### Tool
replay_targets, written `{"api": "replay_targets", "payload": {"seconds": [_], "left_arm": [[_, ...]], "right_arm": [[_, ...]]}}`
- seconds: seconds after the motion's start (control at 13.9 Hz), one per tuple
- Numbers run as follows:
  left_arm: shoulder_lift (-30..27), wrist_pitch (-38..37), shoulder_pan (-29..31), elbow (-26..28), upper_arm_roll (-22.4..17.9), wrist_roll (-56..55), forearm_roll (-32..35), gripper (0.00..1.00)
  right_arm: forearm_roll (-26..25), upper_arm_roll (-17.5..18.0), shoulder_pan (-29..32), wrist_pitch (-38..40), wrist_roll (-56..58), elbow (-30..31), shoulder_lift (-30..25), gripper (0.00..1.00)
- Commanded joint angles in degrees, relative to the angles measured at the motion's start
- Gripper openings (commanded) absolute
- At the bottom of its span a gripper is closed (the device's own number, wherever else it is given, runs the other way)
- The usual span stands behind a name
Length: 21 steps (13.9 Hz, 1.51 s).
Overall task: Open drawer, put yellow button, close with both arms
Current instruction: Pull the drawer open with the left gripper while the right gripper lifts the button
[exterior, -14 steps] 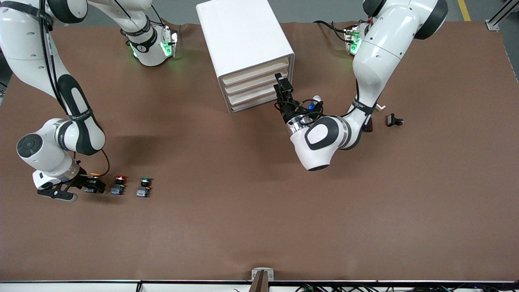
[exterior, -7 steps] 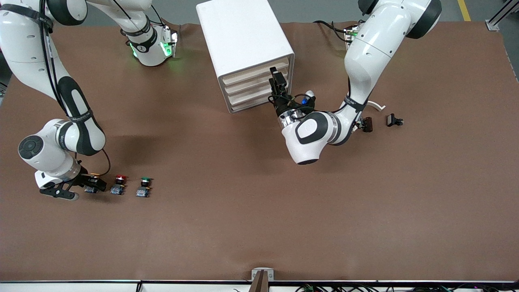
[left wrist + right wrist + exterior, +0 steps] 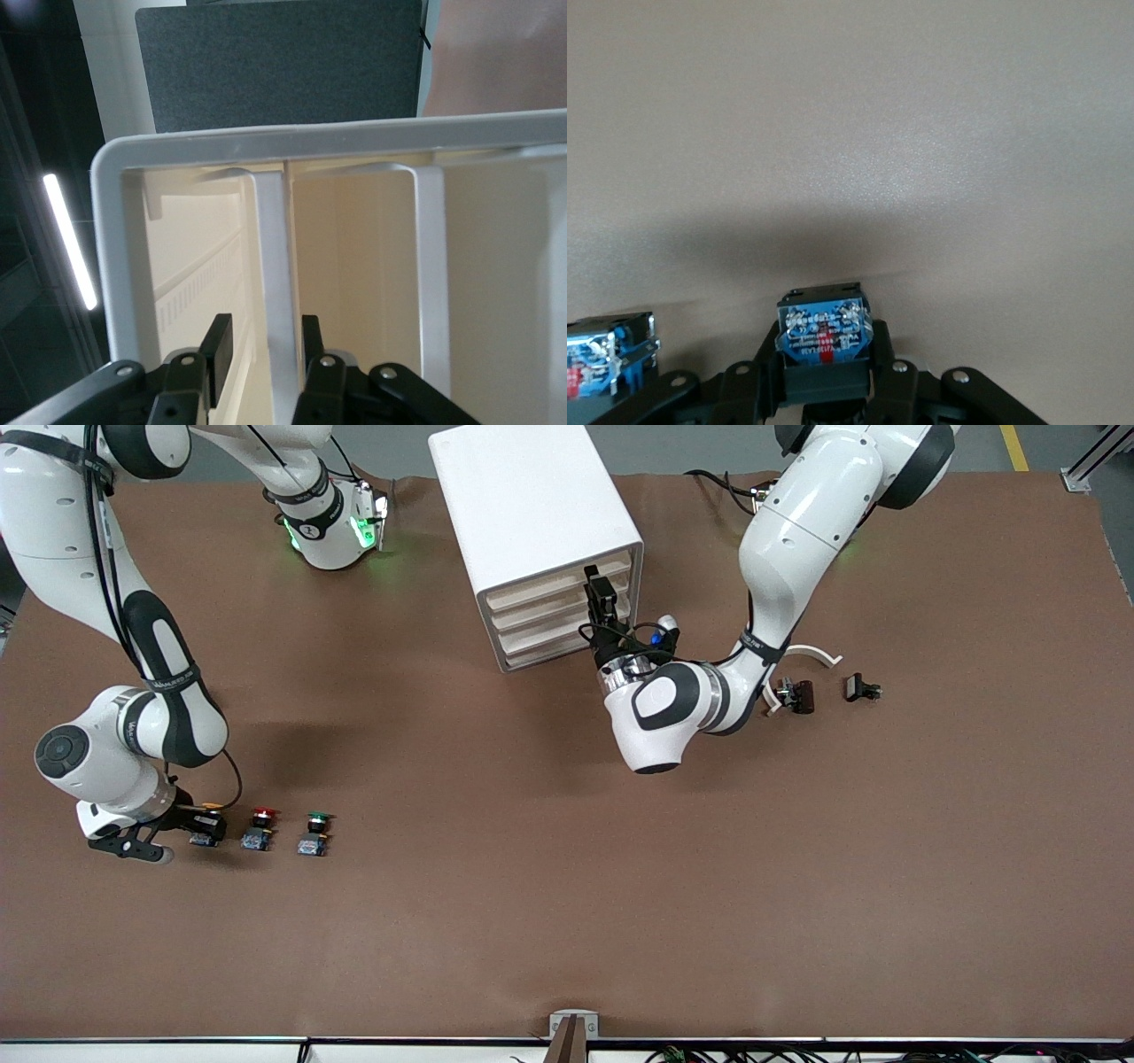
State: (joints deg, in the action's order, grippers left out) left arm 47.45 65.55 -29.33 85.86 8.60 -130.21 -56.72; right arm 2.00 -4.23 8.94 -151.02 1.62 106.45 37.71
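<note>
Closing since the earlier frame, right tool now pinches the yellow button; left tool is closing on a drawer handle.

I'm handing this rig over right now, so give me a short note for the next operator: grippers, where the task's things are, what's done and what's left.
Right gripper: low at the right arm's end of the table, shut on the yellow button, which is not lifted yet.
Left gripper: at the front of the white drawer unit, fingers either side of a drawer's handle bar; whether they grip it I cannot tell.
Red button and green button sit beside the yellow one, untouched.
Done: the button is gripped and the drawer reached.
Left: pull the drawer open, carry the button in, close with both arms.
</note>
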Motion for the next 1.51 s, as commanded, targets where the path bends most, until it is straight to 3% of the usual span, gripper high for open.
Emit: {"api": "replay_targets", "payload": {"seconds": [0.0,0.14,0.36,0.5,0.58,1.08,1.44], "left_arm": [[-0.87,-0.15,-0.81,2.29,-0.07,-0.92,-0.94,0.28],[-0.87,-0.42,-1.34,2.47,0.02,-0.92,-0.94,0.22],[-0.79,-0.42,-1.25,2.73,-0.07,-0.75,-0.67,0.12],[-0.7,-0.59,-1.17,2.73,-0.07,-0.75,-0.58,0.04],[-0.7,-0.59,-1.17,2.73,-0.07,-0.83,-0.58,0.0],[-0.78,-0.59,-0.2,2.38,-0.16,-1.54,-0.76,0.0],[-0.78,-0.51,1.81,1.5,-0.6,-1.62,-0.85,0.0]], "right_arm": [[0.63,0.89,0.73,1.51,-0.39,-0.37,-0.09,0.0],[1.5,0.98,0.38,6.67,-0.39,-1.59,-1.84,0.0],[2.39,1.15,-0.94,22.91,-1.79,-8.44,-3.08,0.0],[2.39,1.16,-1.64,29.35,-3.99,-10.91,-4.83,0.0],[2.39,1.15,-1.99,31.03,-4.61,-10.91,-6.23,0.0],[3.44,1.33,-7.96,40.52,-19.52,-10.74,-14.24,0.0],[4.5,1.24,-14.9,42.47,-34.38,-10.48,-17.41,0.0]]}}
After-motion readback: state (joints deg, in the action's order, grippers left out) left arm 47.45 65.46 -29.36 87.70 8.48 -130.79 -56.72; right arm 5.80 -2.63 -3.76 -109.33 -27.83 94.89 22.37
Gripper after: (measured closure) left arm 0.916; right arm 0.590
